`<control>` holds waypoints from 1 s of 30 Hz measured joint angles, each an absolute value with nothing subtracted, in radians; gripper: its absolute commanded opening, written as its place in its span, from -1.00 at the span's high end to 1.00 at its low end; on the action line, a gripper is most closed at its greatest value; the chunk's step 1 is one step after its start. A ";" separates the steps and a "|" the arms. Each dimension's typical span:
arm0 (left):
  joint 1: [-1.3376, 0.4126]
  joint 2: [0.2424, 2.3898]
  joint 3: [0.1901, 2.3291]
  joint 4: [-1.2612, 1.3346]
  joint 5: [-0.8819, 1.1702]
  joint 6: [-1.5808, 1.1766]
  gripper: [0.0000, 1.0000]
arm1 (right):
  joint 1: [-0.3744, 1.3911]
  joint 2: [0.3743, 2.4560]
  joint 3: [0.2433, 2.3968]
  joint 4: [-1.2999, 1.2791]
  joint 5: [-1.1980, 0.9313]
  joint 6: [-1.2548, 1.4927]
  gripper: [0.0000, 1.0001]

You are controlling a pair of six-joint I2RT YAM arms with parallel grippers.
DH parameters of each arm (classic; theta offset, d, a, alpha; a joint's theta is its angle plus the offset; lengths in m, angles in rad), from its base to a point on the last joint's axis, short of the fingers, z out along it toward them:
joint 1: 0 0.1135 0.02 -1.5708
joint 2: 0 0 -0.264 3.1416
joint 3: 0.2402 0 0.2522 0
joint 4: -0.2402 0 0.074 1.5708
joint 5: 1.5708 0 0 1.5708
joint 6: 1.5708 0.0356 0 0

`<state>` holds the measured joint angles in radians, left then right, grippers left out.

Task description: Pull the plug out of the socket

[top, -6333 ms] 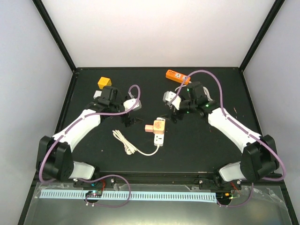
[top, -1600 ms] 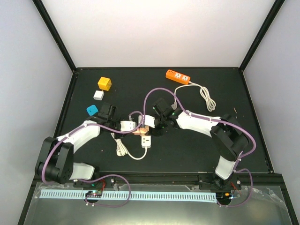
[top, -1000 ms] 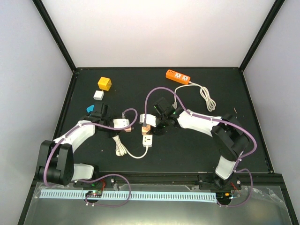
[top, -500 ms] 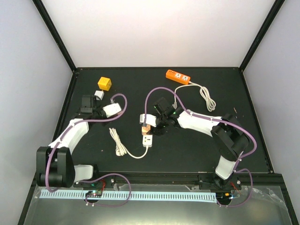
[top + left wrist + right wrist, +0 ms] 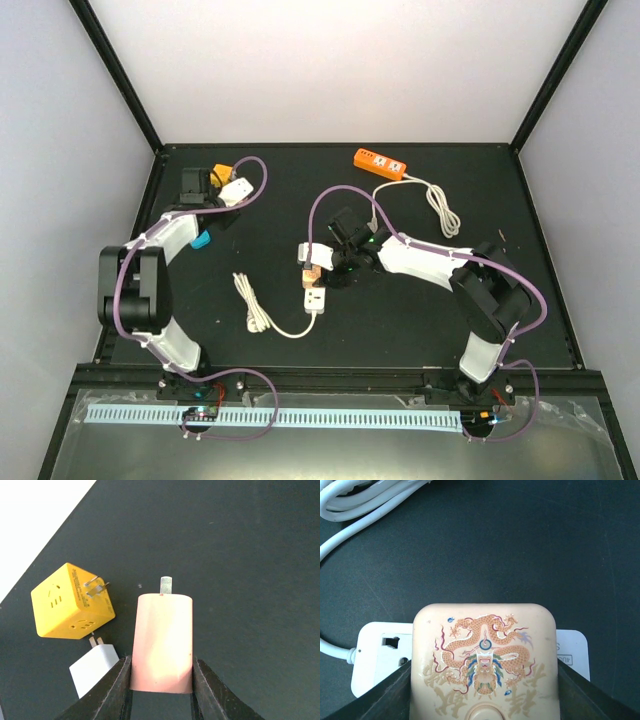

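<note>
A pink plug (image 5: pixel 162 640) with one metal prong showing is clamped between my left gripper's (image 5: pixel 161 685) dark fingers (image 5: pixel 116 692). It hangs over the black table beside a yellow cube (image 5: pixel 72 601). In the top view the left gripper (image 5: pixel 216 188) is at the back left, far from the socket. The socket (image 5: pixel 484 660) is a beige block with a dragon print, and it sits on a white power strip (image 5: pixel 377 662). My right gripper (image 5: pixel 484 702) is shut on its sides. In the top view the right gripper (image 5: pixel 318 262) and socket (image 5: pixel 312 276) are mid-table.
A white adapter (image 5: pixel 95 670) lies beside the yellow cube (image 5: pixel 222 171), and a blue cube (image 5: pixel 200 240) lies near the left arm. The strip's white cable (image 5: pixel 262 308) coils to the front left. An orange power strip (image 5: pixel 380 162) and its cord (image 5: pixel 440 208) lie at the back right.
My left arm has carried the pink plug away from the socket, swinging left and back to the yellow cube. The right arm has come down and gripped the socket, which has shifted a little to the left.
</note>
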<state>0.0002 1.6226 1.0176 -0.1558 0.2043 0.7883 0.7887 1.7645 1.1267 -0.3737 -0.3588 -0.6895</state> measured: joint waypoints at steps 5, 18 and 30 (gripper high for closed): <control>0.000 1.740 1.101 -0.142 0.138 0.751 0.57 | 0.789 1.765 1.127 -0.375 -0.359 -0.690 0.89; -0.046 1.954 1.221 -0.106 -0.029 0.741 0.54 | 0.789 1.768 1.134 -0.384 -0.358 -0.690 0.87; -0.097 2.004 1.229 -0.042 -0.132 0.760 -0.04 | 0.789 1.768 1.135 -0.385 -0.358 -0.690 0.86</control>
